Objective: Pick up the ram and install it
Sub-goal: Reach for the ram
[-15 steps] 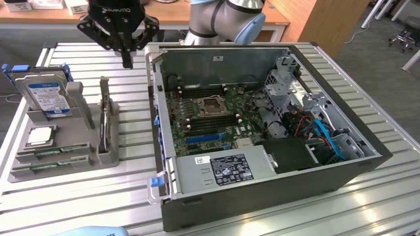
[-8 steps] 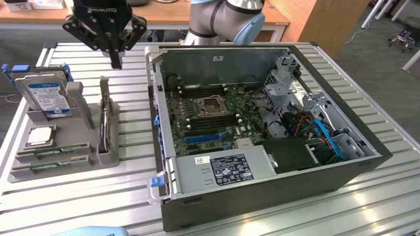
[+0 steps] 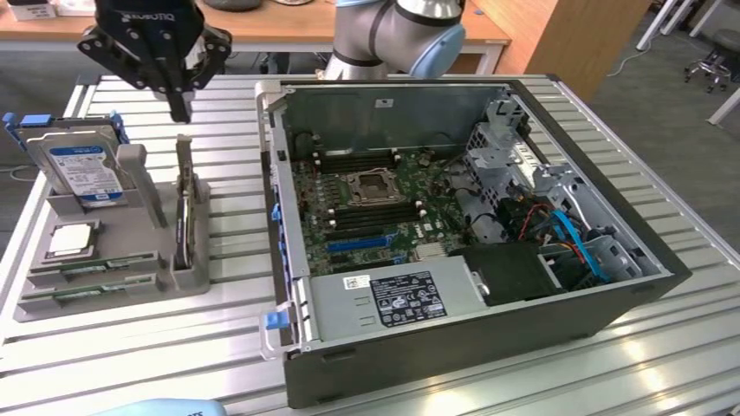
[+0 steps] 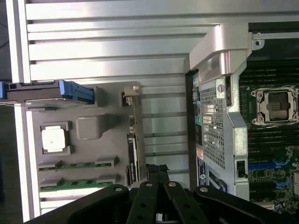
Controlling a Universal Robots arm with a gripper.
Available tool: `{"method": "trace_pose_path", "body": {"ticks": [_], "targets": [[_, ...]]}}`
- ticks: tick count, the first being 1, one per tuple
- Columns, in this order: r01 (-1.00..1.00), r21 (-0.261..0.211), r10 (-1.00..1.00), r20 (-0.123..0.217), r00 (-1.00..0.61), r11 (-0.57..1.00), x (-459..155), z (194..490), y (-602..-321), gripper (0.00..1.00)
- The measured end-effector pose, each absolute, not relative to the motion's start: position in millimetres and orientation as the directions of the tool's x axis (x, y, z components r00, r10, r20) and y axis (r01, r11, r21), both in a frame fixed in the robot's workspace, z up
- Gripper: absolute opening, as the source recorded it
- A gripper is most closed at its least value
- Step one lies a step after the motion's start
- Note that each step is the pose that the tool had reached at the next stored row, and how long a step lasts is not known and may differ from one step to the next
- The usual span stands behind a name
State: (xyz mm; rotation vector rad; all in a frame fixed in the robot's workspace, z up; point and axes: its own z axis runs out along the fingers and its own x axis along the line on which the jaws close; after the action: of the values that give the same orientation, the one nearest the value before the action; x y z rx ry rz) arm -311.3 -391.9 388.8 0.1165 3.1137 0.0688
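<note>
Two green ram sticks (image 3: 95, 268) (image 4: 77, 183) stand on their long edges in slots at the near end of a grey holder (image 3: 173, 282). A third thin stick (image 3: 183, 204) (image 4: 132, 151) stands on edge along the side of the holder that faces the computer. My gripper (image 3: 179, 111) (image 4: 156, 169) hangs above the far end of that upright stick, a little off the holder. Its black fingers are shut together with nothing between them. The open computer case (image 3: 647, 251) lies at the exterior view's right, with dark memory slots (image 3: 360, 163) (image 4: 268, 74) beside the processor socket (image 3: 373, 186).
In the same holder stand a silver hard drive (image 3: 81, 165) with a blue-white label and a square silver processor chip (image 3: 72, 238) (image 4: 54, 138). The case's raised metal wall (image 4: 224, 116) rises between holder and motherboard. Everything rests on a slatted aluminium table (image 3: 139, 347).
</note>
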Motion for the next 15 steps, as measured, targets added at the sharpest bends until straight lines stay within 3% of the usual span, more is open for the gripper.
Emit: {"method": "trace_pose_path", "body": {"ticks": [15], "targets": [[0.074, 0.045, 0.075, -0.023, -0.997, 0.996, -355, 388, -391, 0.11]]}}
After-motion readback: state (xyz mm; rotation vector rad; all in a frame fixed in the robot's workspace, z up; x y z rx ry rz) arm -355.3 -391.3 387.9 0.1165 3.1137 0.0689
